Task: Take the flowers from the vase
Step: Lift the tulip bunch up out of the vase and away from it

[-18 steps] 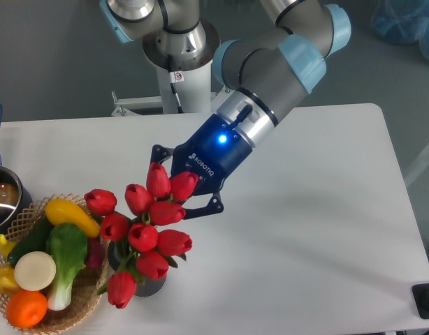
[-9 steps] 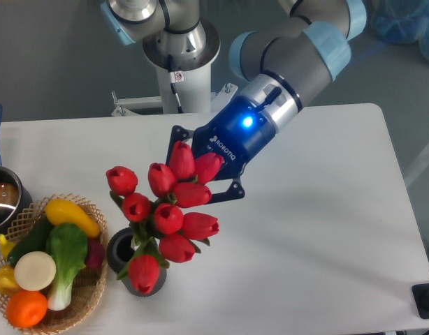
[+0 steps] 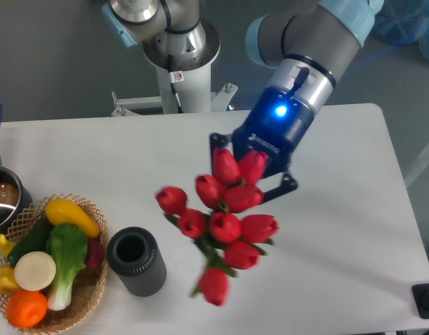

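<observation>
The flowers (image 3: 221, 223), a bunch of red tulip buds with green stems, hang in the air over the middle of the table, clear of the vase. My gripper (image 3: 248, 173) is shut on the top of the bunch, its dark fingers on either side of the upper buds. The vase (image 3: 136, 261), a dark grey ribbed cup, stands upright and empty on the table to the lower left of the bunch, beside the basket.
A woven basket (image 3: 89, 209) of toy vegetables sits at the left front edge, touching the vase. A metal pot (image 3: 1, 199) with a blue handle is at the far left. The robot base (image 3: 178, 63) stands behind the table.
The gripper has lifted the flowers up and to the right, fully out of the vase. The vase now stands empty.
</observation>
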You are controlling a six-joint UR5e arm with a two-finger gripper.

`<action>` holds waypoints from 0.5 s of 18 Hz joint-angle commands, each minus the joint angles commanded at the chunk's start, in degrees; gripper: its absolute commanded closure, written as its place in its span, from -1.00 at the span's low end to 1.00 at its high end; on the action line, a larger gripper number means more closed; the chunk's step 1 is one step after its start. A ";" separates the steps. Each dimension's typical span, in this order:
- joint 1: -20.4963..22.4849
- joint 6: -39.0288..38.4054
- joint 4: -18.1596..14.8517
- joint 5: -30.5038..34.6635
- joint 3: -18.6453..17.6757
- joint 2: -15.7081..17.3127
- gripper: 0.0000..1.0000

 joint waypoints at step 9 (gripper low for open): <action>0.00 13.72 -1.23 26.97 -9.06 3.34 0.75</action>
